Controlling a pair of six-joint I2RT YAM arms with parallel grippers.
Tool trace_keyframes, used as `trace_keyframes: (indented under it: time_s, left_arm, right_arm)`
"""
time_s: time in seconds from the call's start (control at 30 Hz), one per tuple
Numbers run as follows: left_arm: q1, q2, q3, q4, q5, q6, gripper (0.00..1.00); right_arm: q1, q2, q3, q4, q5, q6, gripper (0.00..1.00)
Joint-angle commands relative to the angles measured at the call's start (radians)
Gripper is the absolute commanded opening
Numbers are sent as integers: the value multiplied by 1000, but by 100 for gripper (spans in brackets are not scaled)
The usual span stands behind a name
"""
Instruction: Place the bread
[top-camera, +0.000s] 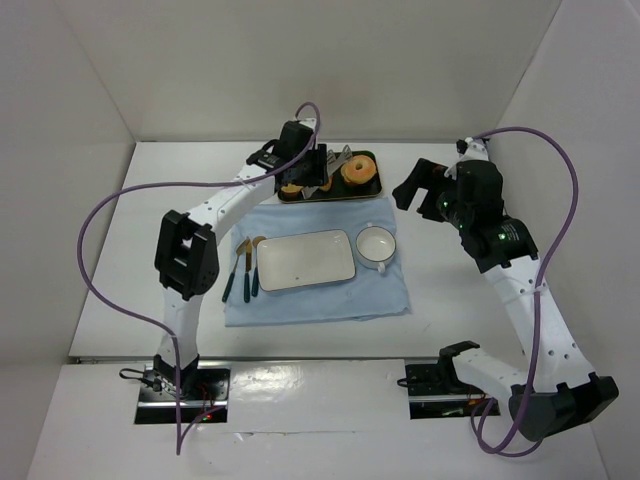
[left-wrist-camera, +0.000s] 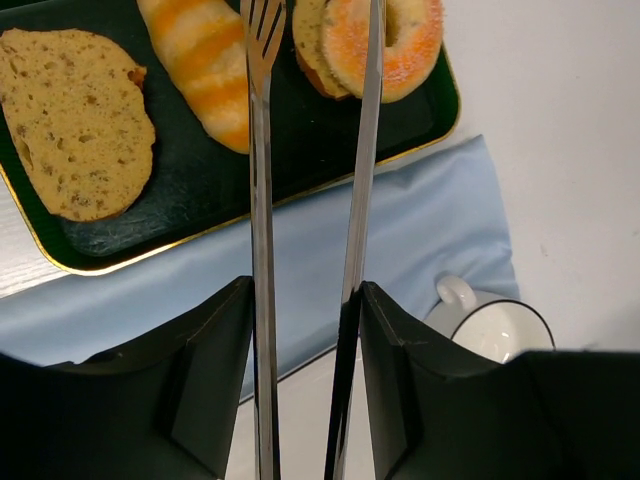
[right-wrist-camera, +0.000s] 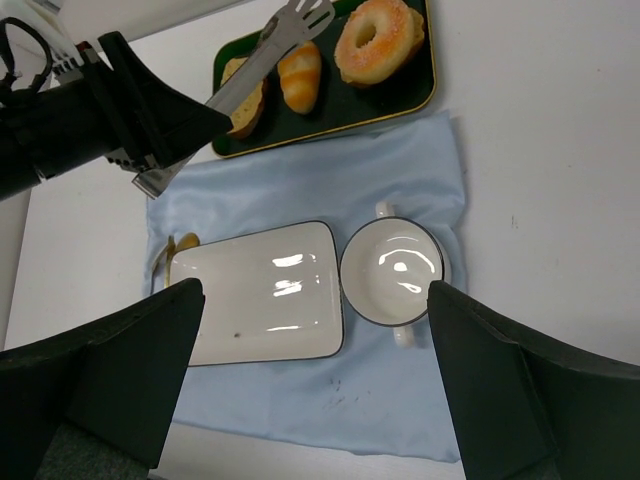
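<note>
While the left gripper (left-wrist-camera: 305, 310) pinches a pair of metal tongs (left-wrist-camera: 262, 200) between its fingers, the tong arms stand slightly apart over the dark tray (left-wrist-camera: 200, 190). The bread (left-wrist-camera: 405, 45), a ring bun, sits at the tray's right end, and one tong arm crosses over it; contact unclear. A striped roll (left-wrist-camera: 205, 65) and a toast slice (left-wrist-camera: 75, 120) lie to its left. The right gripper (right-wrist-camera: 312, 290) is spread wide, holding nothing, above the table to the right of the tray.
</note>
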Motion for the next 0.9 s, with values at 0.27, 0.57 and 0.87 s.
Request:
trace_keyframes:
  time_s: [0.27, 0.57, 0.87]
  left_arm:
    - [0, 74, 76, 60, -4, 37, 56]
    - [0, 94, 105, 60, 5, 28, 56]
    - [0, 104, 123, 60, 37, 28, 56]
  right_arm:
    - [-3, 8, 20, 21, 18, -39, 100]
    - [-3, 17, 20, 21, 18, -39, 100]
    - [-12, 17, 10, 21, 18, -39, 100]
